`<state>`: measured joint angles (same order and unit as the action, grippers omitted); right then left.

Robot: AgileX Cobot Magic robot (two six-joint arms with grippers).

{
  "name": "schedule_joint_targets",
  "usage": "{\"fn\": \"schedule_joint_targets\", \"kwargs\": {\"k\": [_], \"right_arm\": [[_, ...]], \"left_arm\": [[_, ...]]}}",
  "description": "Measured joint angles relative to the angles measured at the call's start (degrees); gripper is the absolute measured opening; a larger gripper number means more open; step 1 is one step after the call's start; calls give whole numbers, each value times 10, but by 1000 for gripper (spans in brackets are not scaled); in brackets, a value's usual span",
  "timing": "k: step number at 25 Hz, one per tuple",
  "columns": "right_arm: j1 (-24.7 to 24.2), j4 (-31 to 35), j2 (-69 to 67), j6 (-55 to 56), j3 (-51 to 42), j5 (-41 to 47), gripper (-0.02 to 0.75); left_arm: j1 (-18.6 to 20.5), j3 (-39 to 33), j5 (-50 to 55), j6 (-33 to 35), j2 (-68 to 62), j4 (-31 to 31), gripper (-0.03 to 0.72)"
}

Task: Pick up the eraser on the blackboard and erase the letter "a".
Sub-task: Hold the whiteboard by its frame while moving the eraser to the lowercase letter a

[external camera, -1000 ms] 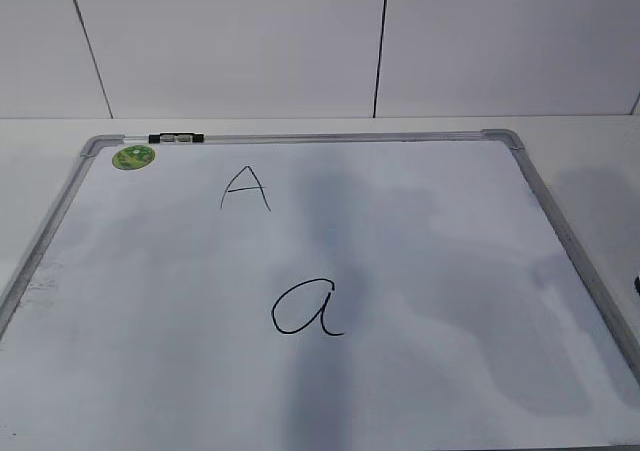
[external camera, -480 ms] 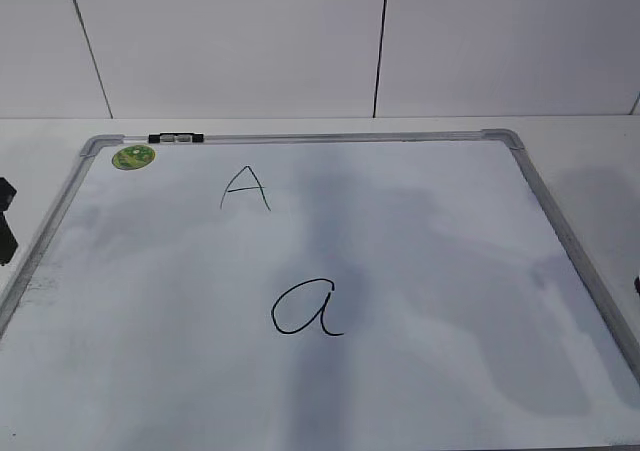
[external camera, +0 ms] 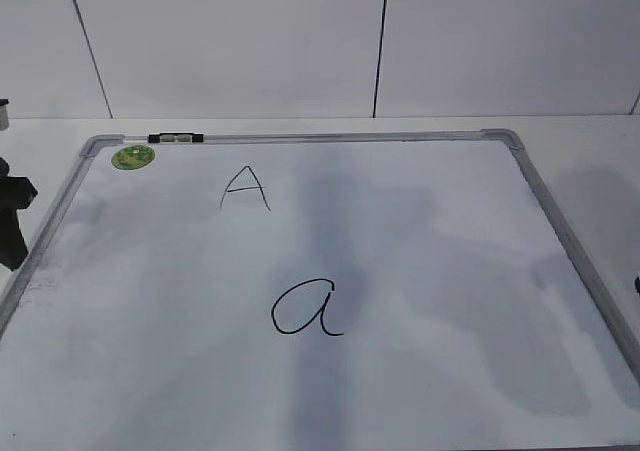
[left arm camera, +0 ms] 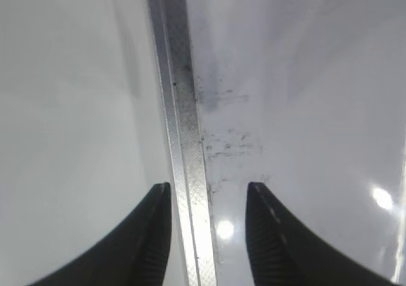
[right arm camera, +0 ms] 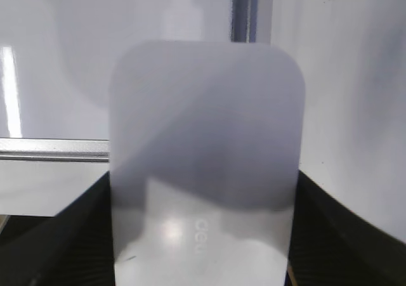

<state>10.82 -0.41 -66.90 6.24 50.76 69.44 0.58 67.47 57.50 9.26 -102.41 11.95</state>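
Observation:
The blackboard (external camera: 545, 206) lies flat, a white board in a grey metal frame. The cursive letter "a" (external camera: 308, 308) is in black at its lower middle. The white rounded eraser (right arm camera: 206, 165), with grey lettering, fills the right wrist view; it is out of sight in the exterior view. My right gripper (right arm camera: 206, 235) is shut on it, a finger on each side, beside the board's frame (right arm camera: 54, 148). My left gripper (left arm camera: 208, 191) is open and empty, its fingers straddling the board's left frame rail (left arm camera: 184, 140). It shows as a dark shape at the exterior view's left edge (external camera: 14, 221).
A thin capital "A" (external camera: 245, 188) is at the board's upper left. A round green sticker (external camera: 133, 156) and a small black-and-white clip (external camera: 175, 138) sit at the top left corner. A white tiled wall stands behind the table. Marker smudges (left arm camera: 222, 143) lie by the left rail.
My left gripper has come into the exterior view at the left edge and moved a little further in. The board and letters are unchanged.

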Motion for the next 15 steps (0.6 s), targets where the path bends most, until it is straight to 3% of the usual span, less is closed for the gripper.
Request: {"fn": "schedule_joint_targets", "kwargs": {"k": [6, 15], "right_arm": [[0, 0, 0, 0, 0, 0, 539], [0, 0, 0, 0, 0, 0, 538]], "left_arm": [[9, 4, 0, 1, -14, -13, 267], [35, 5, -1, 32, -42, 25, 240]]}}
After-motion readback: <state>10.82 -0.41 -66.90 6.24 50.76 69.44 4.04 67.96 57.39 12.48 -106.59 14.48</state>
